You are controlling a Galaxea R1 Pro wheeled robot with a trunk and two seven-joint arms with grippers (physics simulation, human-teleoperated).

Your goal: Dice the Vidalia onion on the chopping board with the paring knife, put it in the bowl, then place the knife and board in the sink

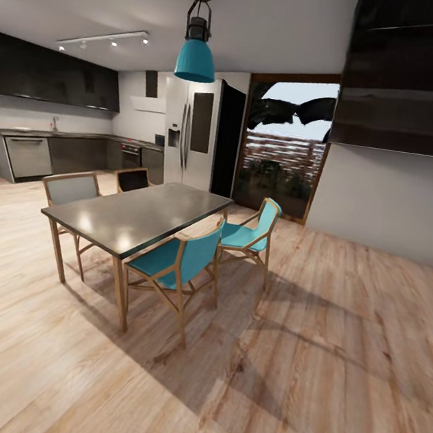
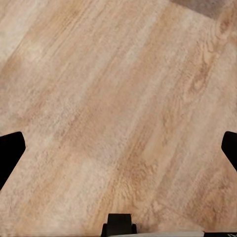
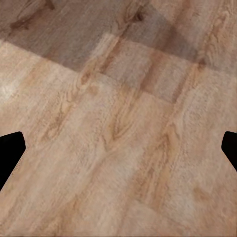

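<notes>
I stood in the dining area, well apart from the kitchen (image 1: 58, 118), which lay at the far left of the head view: dark upper cabinets, pale backsplash, a grey countertop (image 1: 63, 134) with a faucet faintly visible on it. The sink, onion, board, knife and bowl were too small or hidden at this range to make out.

Both wrist cameras looked down on light wood floor (image 1: 305, 367). My left gripper (image 2: 118, 148) was spread wide, black fingertips (image 2: 11, 150) at opposite edges, nothing between them. My right gripper (image 3: 118, 150) was likewise parted and empty, fingertips (image 3: 10, 150) framing bare planks.

Count: one dark-topped dining table (image 1: 134, 213); four chairs, namely two teal chairs (image 1: 176, 259) on the near side, one grey chair (image 1: 71, 189), one dark chair (image 1: 133, 179); one teal pendant lamp (image 1: 196, 55); one steel refrigerator (image 1: 190, 134); one dishwasher (image 1: 28, 157).

Handling, judged ahead of contact: the onion should be round, firm and smooth-skinned, possibly wet from the sink, so I would pinch across its widest part. The knife is light; take the handle. The board is stiff and flat; grip an overhanging edge or the handle end. The bowl is probably brittle.
</notes>
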